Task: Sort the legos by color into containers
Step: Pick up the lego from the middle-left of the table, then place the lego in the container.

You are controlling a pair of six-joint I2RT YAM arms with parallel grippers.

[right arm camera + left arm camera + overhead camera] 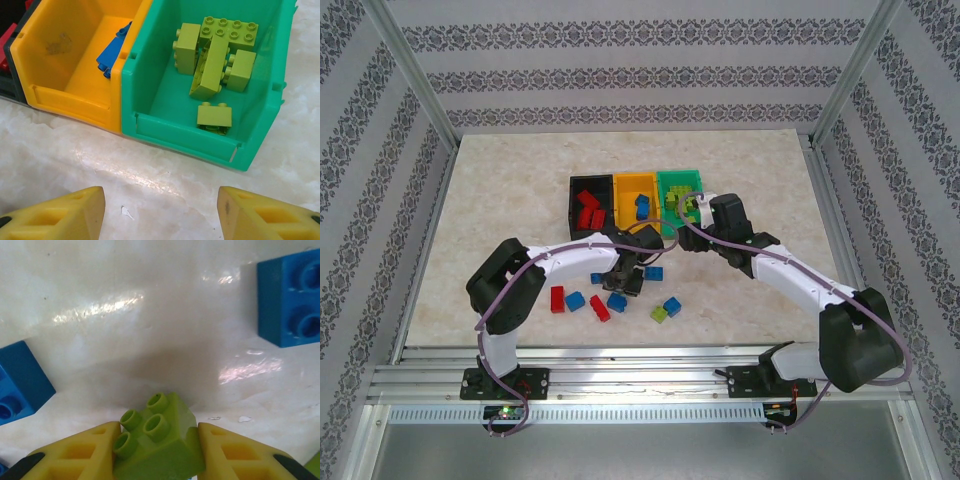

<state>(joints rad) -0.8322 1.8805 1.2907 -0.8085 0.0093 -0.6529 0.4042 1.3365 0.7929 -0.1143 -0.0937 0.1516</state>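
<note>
My left gripper [159,440] is shut on a lime green lego [160,437], its studs facing the camera, close over the table among the loose legos [617,302]. A blue lego [287,300] lies ahead to the right and another blue lego [20,382] to the left. My right gripper [161,207] is open and holds nothing, over bare table just in front of the green container [165,125]. That container holds several lime legos [215,50]. The orange-yellow container [65,95] holds blue legos [112,52]. The black container [588,200] holds red legos [588,212].
The three containers stand side by side at the table's middle. Loose red [557,299], blue [672,305] and lime [661,313] legos lie scattered near the front, between the arms. Metal frame posts and patterned walls border the table.
</note>
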